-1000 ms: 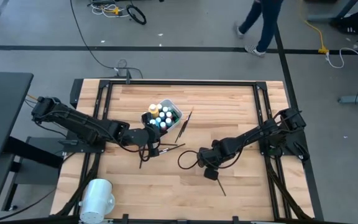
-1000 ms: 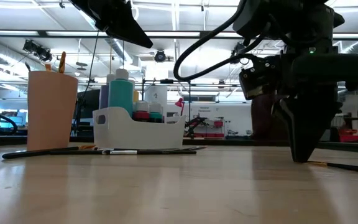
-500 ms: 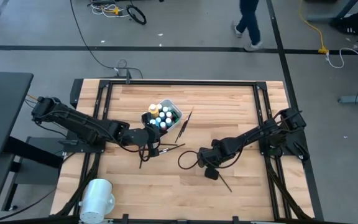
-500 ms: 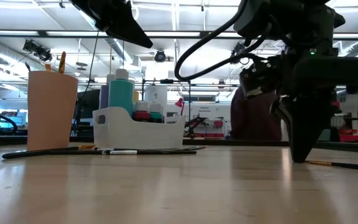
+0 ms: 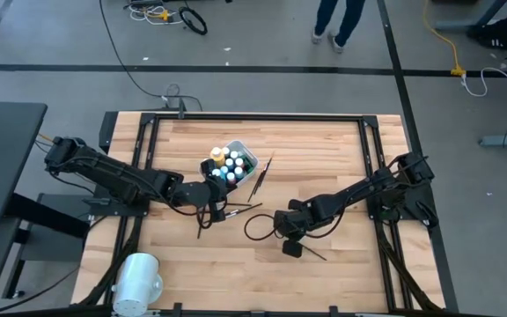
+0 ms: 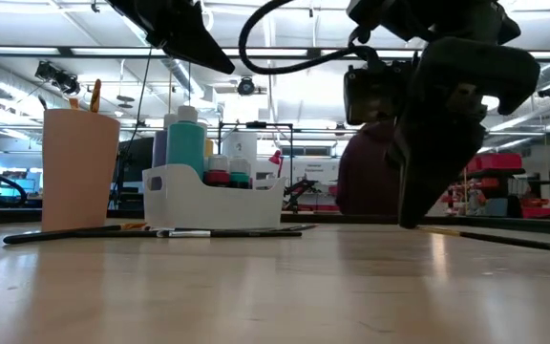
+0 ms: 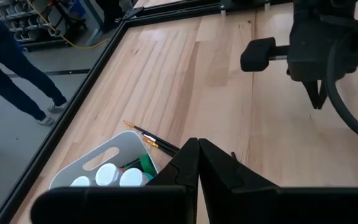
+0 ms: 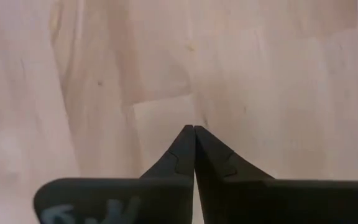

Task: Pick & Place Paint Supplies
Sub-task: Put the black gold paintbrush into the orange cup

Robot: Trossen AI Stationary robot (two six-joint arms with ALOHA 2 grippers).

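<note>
Right pincer [image 5: 292, 248] slid left — pinched together, brush [image 5: 310, 253] beside it.

I see the tub [image 5: 232, 164] near the table's [image 5: 324, 141] middle, bottles [image 5: 230, 165] standing in it. Brushes [image 5: 259, 178] lie just right of the tub; another brush [image 5: 313, 254] lies well right of it. The cylinder [image 5: 137, 279] lies far toward the near left corner.

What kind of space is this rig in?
Likely an open robotics lab or workshop: a wooden table in a black frame, loose cables on a bare taped floor, and ceiling strip lights with shelving behind in the low view.
</note>
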